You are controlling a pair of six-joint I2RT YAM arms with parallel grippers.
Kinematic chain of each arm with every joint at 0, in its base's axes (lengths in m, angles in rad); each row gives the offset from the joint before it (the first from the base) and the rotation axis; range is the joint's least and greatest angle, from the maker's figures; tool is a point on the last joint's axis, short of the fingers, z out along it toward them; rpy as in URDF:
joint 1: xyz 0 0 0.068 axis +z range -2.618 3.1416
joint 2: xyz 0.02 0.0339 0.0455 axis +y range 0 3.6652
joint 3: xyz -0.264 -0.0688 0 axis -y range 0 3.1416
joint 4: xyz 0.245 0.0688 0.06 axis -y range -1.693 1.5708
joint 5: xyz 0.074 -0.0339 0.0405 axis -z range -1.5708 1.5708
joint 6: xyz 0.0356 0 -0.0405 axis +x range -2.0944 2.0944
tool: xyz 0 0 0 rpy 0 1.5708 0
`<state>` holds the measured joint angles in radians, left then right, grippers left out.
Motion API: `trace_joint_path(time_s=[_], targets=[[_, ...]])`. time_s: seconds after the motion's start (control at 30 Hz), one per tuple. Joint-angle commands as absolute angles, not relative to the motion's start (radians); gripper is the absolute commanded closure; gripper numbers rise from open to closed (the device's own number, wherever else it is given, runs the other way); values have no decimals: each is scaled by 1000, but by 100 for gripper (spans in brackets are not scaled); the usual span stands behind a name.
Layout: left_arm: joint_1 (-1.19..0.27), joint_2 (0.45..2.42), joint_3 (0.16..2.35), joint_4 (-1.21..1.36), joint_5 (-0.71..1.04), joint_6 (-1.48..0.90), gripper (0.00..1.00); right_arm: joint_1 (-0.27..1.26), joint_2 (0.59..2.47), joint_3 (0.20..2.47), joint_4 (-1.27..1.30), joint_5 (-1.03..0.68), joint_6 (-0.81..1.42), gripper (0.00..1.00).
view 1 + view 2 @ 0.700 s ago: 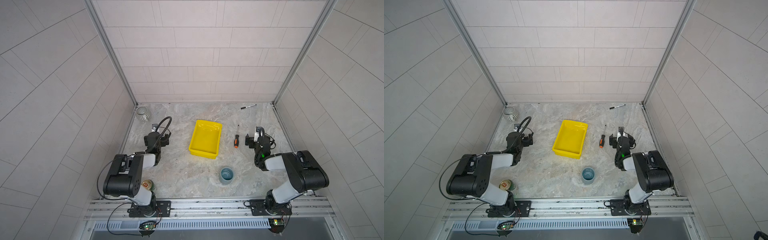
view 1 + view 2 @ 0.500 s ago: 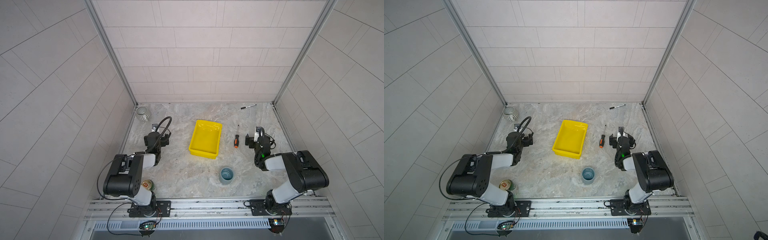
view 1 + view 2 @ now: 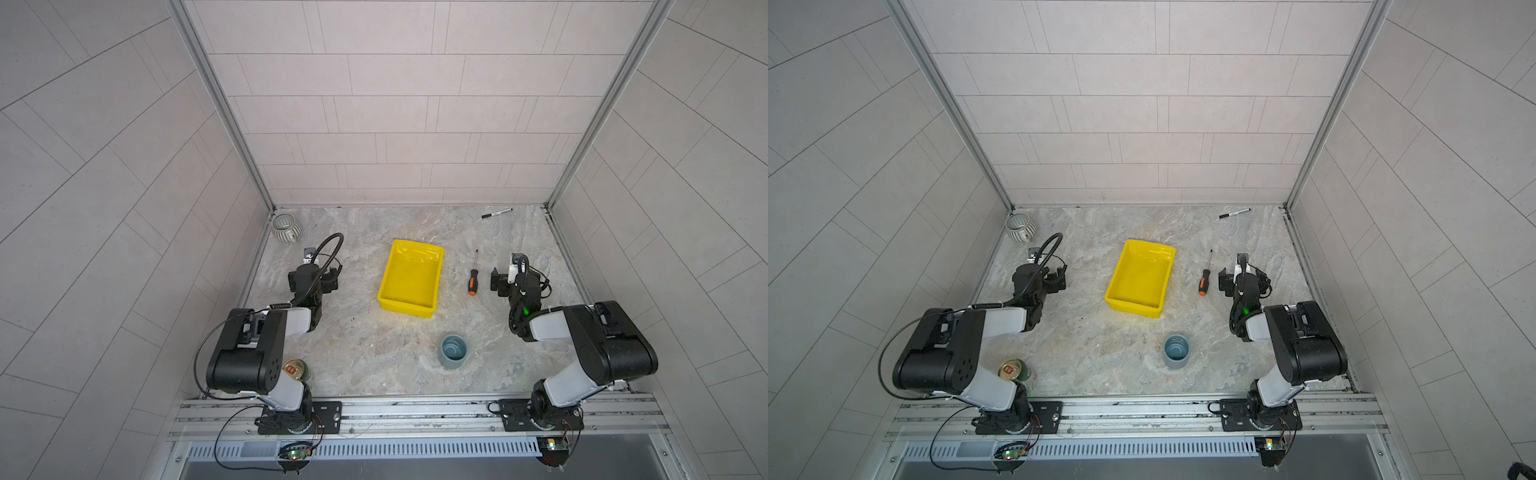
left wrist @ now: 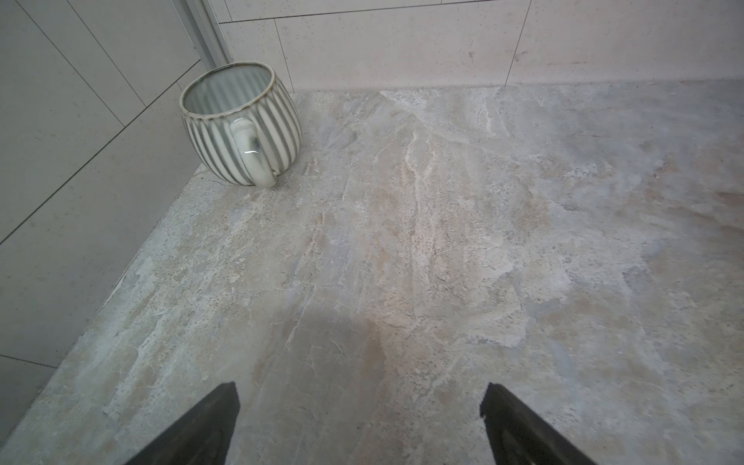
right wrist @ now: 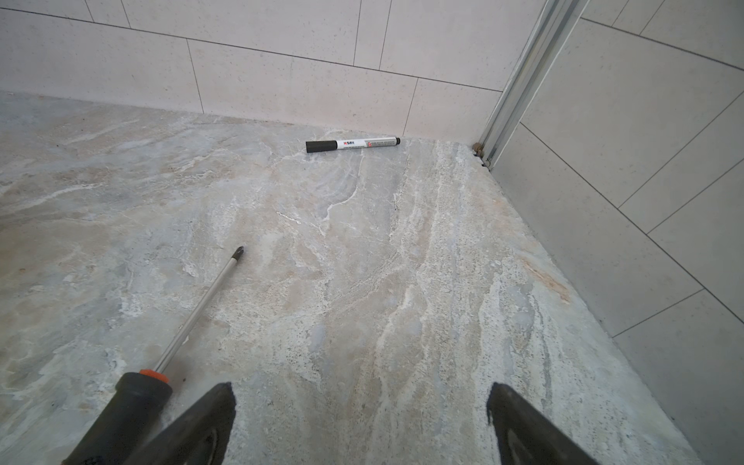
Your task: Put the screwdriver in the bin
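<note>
The right claw [image 5: 359,392] is spread wide and empty, close to the table [image 5: 362,261]. The screwdriver [image 5: 193,318] lies just beside it, outside the jaws, between claw and bin [image 3: 409,276]. The left claw [image 4: 358,392] is likewise released, near a striped mug [image 4: 240,120].

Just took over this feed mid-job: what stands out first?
The bright yellow bin sits in the middle, empty. Just right of it the screwdriver lies flat, orange butt toward the robot, beside the open right gripper. A black marker lies far back on the right.
</note>
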<state>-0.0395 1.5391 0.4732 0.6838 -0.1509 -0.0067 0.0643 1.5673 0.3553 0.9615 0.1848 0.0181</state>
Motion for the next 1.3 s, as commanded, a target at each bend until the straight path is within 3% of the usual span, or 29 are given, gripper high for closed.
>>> trace_joint_path(time_s=[0.0,0.63,0.73,0.8,0.9,0.97,1.1,1.17,1.27], targets=[[-34,1554,503,703,-148,-4,0,60,1578,361,971,188,3,1],[-38,1543,493,712,-147,0,0,72,1575,347,998,192,-10,1],[-69,1497,562,531,-191,12,0,119,1528,293,1078,310,-31,1],[-110,1463,693,276,-258,-33,0,182,1406,251,1059,456,-56,1],[-151,1463,912,-155,-177,-49,0,283,1161,263,820,566,-52,1],[-223,1449,943,-267,-232,-54,0,344,994,363,461,647,40,1],[-281,1376,922,-367,-233,-190,0,319,820,516,-275,646,547,1],[-279,1357,937,-471,-306,-321,0,291,783,431,-271,579,575,1],[-278,1347,920,-436,-282,-324,0,201,764,383,-227,414,578,1]])
